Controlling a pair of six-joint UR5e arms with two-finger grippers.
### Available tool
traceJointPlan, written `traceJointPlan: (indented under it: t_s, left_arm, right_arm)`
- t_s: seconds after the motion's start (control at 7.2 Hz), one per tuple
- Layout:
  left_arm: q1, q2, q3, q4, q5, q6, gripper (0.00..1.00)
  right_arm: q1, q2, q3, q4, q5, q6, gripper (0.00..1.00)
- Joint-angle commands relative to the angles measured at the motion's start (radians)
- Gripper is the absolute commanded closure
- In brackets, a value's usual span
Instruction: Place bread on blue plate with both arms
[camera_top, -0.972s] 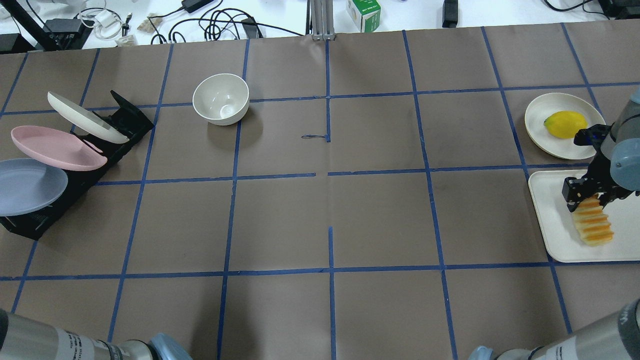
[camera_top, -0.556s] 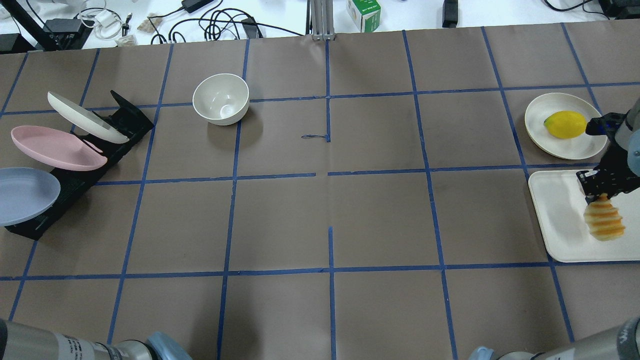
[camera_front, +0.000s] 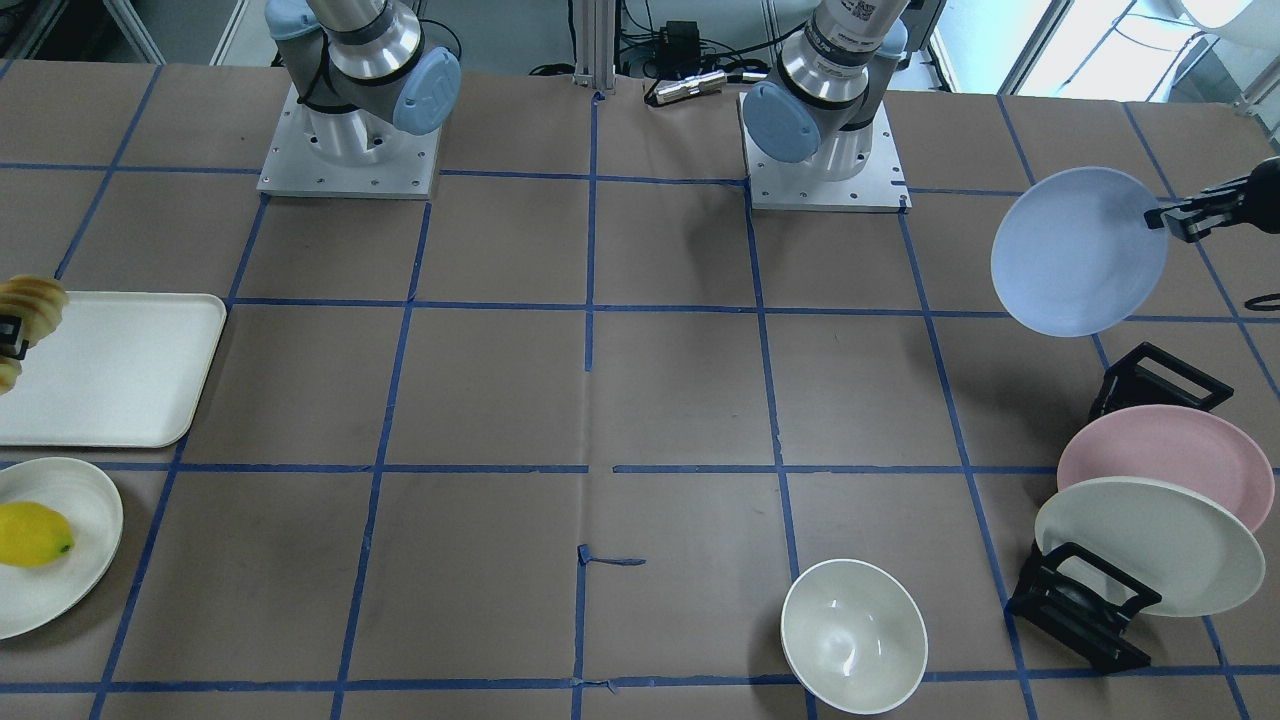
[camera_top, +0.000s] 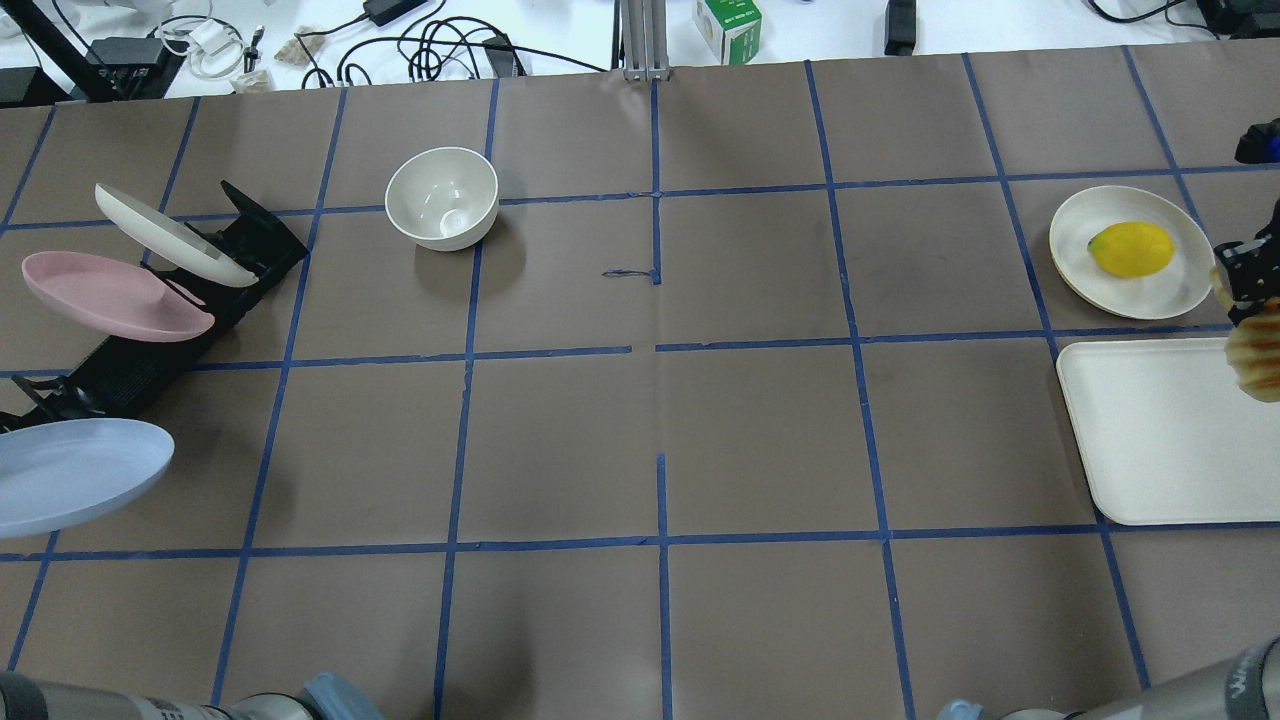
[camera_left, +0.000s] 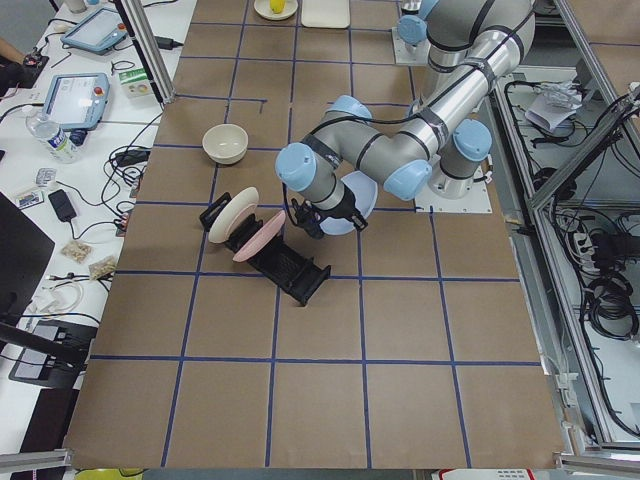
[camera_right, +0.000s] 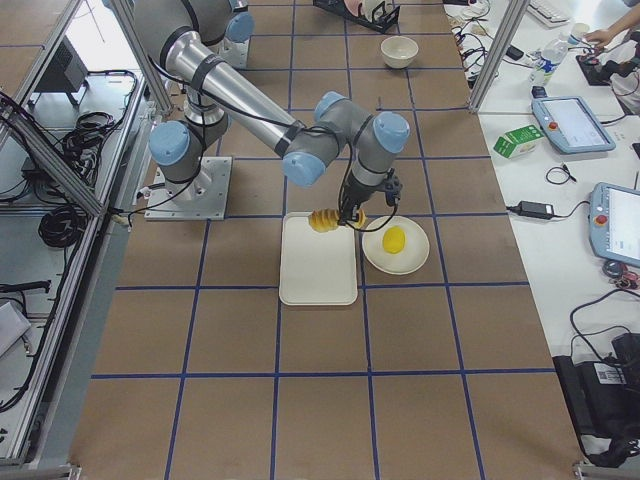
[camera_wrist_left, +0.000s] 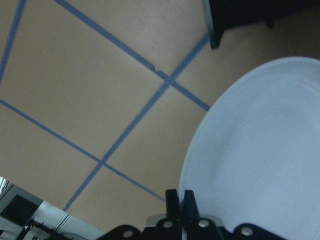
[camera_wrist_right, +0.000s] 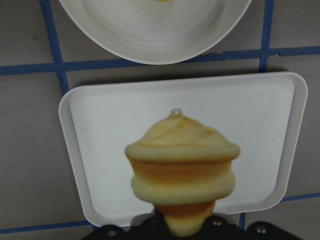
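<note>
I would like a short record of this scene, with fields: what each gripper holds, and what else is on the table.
left gripper: shut on the rim of the blue plate, held clear of the rack
right gripper: shut on the bread, above the white tray
rack: pink plate and cream plate lean in it
other: lemon on a small plate; white bowl
</note>
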Motion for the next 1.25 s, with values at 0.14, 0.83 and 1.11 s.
traceJointPlan:
  t_s: [0.14,0.83,1.11]
  left_arm:
    - [-0.275,-0.005,-0.054,-0.062,-0.211,0.099,1.0]
    - [-0.784,-0.106,-0.295,0.85,-0.684,-0.467,1.0]
    - [-0.86,-0.186,-0.367,1.123,-0.673,-0.54,1.0]
  right_arm:
    - [0.142,-0.031,-0.063,0.139,0.112,0.203,1.0]
    - [0.259,-0.07,-0.077,0.179,0.192,0.232,1.0]
    - [0.325,-0.068,-0.08,0.187,0.218,0.244,1.0]
